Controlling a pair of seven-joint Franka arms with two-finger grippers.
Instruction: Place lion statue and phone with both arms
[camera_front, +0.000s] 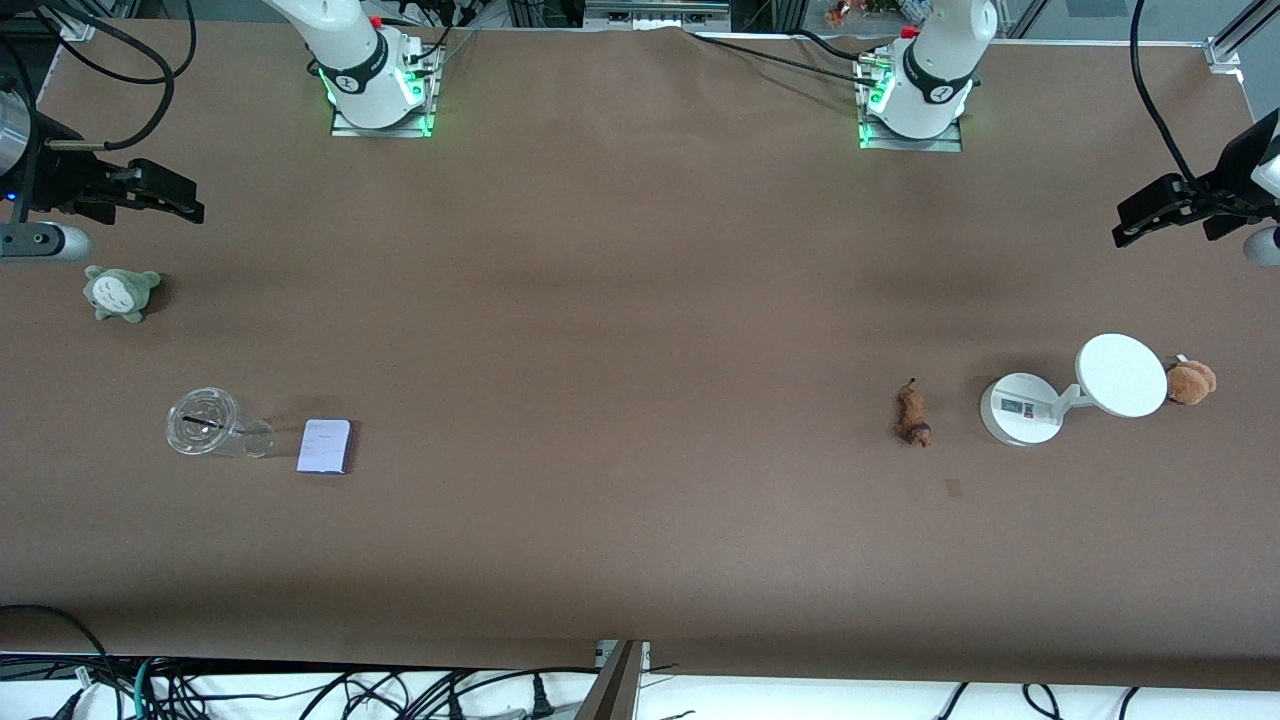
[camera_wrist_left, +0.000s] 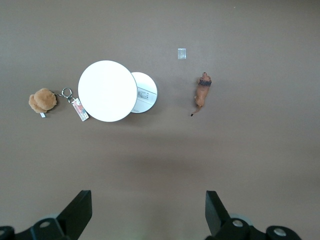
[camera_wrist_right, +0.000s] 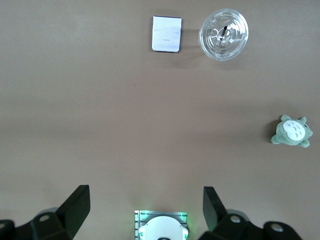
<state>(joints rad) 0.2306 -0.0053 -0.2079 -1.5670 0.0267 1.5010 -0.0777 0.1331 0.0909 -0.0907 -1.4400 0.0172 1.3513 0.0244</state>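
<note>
Front view: I count one lion statue beside the white device, one phone beside a clear cup; left gripper and right gripper both spread, empty.

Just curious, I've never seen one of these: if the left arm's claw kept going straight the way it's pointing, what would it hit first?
Probably bare table. The open left gripper points down at it; the lion statue lies off that line.

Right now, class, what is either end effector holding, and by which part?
Nothing. The left end effector and right end effector are open and empty.
</note>
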